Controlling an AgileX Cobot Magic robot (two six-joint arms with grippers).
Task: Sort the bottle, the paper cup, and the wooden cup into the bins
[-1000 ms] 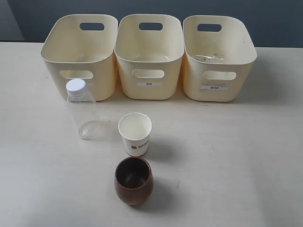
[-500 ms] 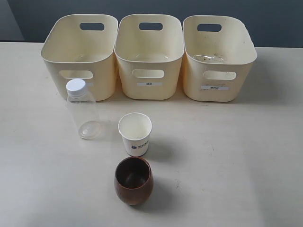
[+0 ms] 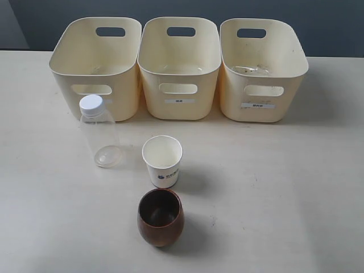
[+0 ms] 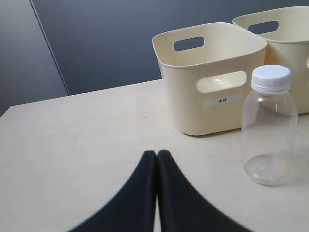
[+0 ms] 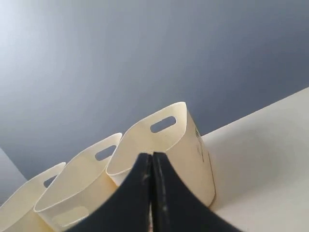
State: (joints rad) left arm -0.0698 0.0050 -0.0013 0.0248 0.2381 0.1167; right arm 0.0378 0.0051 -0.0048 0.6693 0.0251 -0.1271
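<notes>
The clear bottle point(image 3: 99, 133) with its white cap stands upright in front of the left bin point(image 3: 96, 65). The white paper cup point(image 3: 162, 161) stands at mid-table, and the brown wooden cup point(image 3: 160, 217) sits just nearer than it. The middle bin point(image 3: 178, 65) and right bin point(image 3: 261, 68) complete the back row. Neither gripper shows in the exterior view. In the left wrist view my left gripper point(image 4: 157, 153) is shut and empty above bare table, with the bottle point(image 4: 268, 125) and a bin point(image 4: 210, 82) beyond it. My right gripper point(image 5: 151, 156) is shut, empty, with the bins point(image 5: 166, 137) behind it.
The right bin holds some clear crumpled plastic point(image 3: 253, 69). A dark grey wall runs behind the bins. The cream tabletop point(image 3: 284, 187) stretches bare to the right of the cups.
</notes>
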